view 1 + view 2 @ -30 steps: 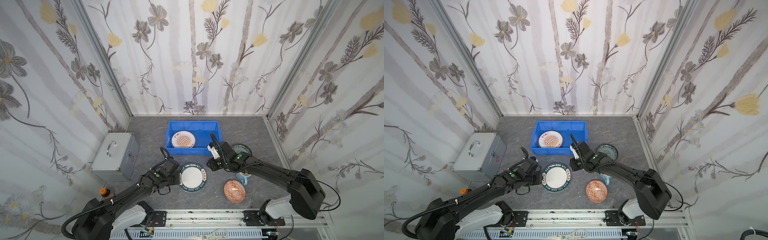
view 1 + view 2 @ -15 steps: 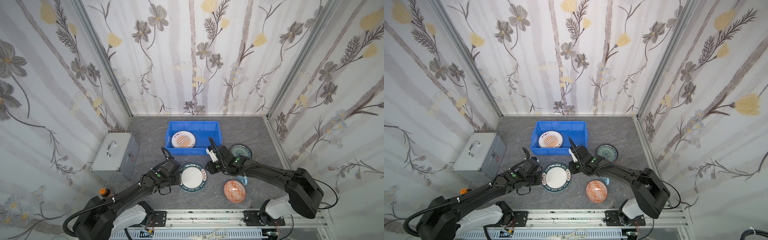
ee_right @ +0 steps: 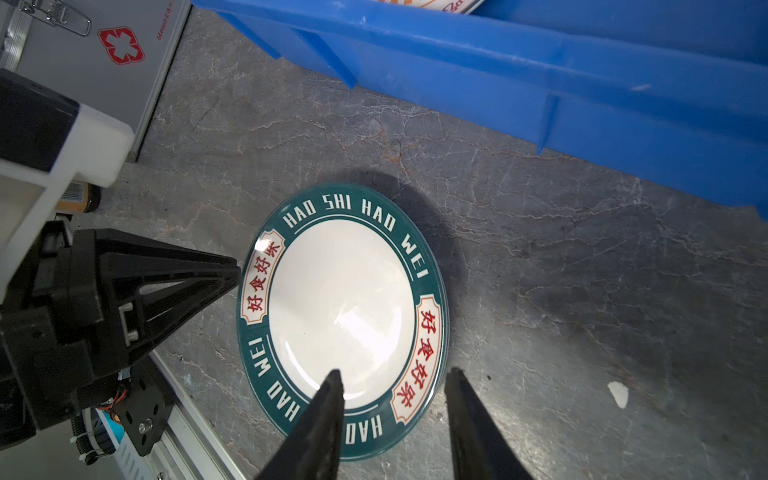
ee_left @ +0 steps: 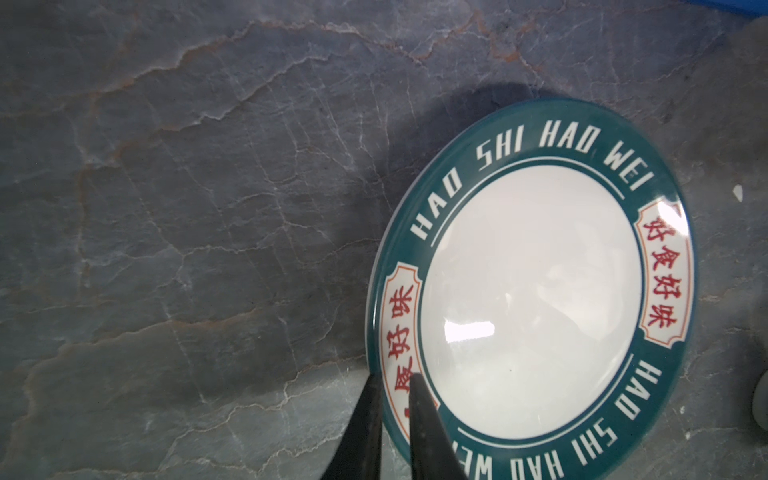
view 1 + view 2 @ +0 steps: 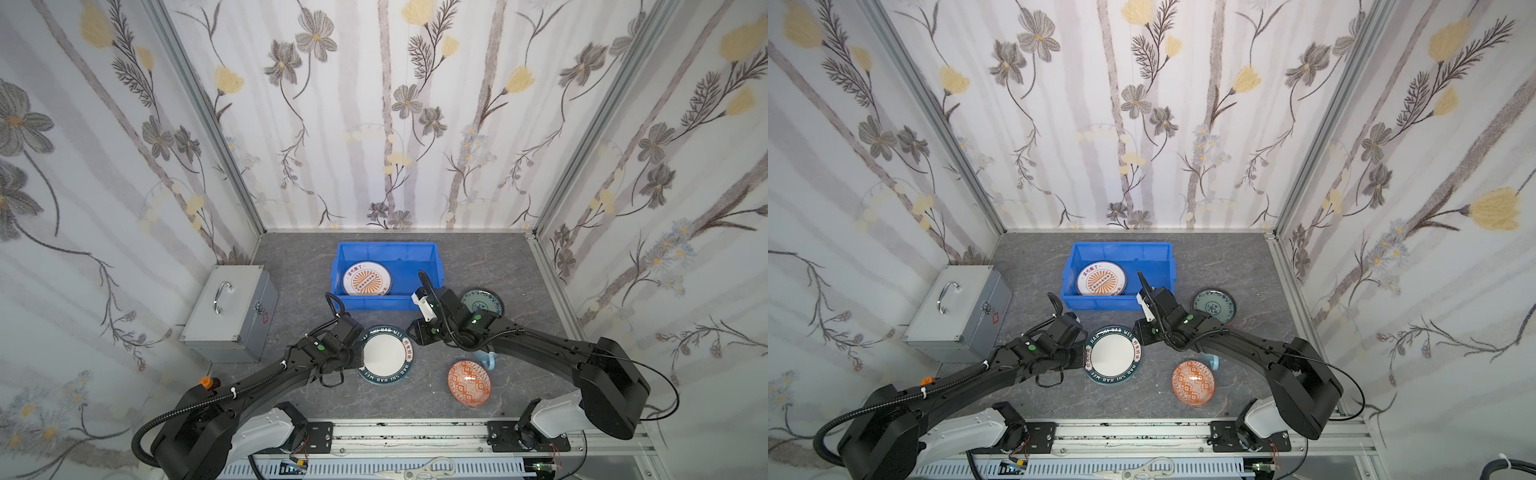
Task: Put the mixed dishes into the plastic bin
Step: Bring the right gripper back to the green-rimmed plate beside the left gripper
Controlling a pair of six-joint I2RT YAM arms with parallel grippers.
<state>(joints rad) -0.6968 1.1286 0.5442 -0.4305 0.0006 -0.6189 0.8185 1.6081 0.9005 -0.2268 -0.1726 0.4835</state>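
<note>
Left wrist view: left claw (image 4: 392,378) is slightly open at the rim of the lettered plate (image 4: 528,299); right claw (image 3: 392,372) hangs open above it. It rests on the tabletop (image 4: 166,208) near the bin (image 3: 498,70). Likely stiff, glossy, slippery, breakable: rim holds need firmness.

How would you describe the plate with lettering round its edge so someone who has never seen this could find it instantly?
Find the blue bin at the back of the grey table. Just in front of it is a round plate. It alone has a plain white centre inside a green lettered rim, unlike the teal patterned plate and orange bowl to its right.
</note>
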